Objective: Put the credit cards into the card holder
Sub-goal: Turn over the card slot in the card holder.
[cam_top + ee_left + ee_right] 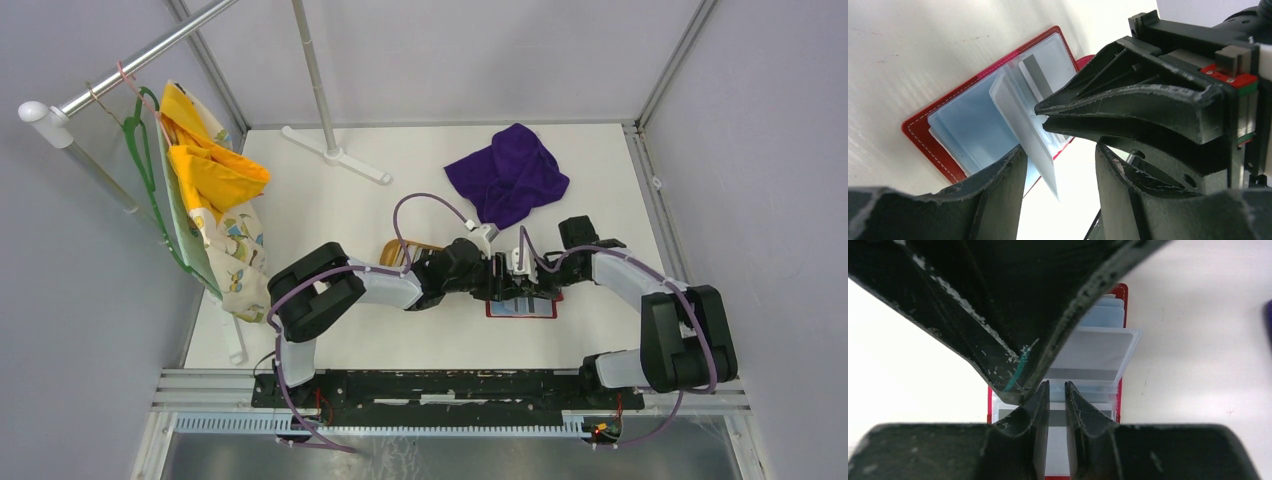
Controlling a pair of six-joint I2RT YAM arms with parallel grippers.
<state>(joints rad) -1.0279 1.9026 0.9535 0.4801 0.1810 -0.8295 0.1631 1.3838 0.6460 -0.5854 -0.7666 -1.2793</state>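
Observation:
The red card holder lies open on the white table, its clear sleeves showing in the left wrist view and the right wrist view. A grey card sits in one raised sleeve. A white card with a grey stripe lies in a sleeve below. My right gripper is nearly shut, its tips slightly apart over the clear sleeves, and it also shows in the left wrist view. My left gripper is open just above the holder, with the raised sleeve's edge standing loose between its fingers. Both grippers meet over the holder.
A tan wooden tray is partly hidden behind the left arm. A purple cloth lies at the back right. A rack stand stands at the back, and a yellow garment hangs at the left.

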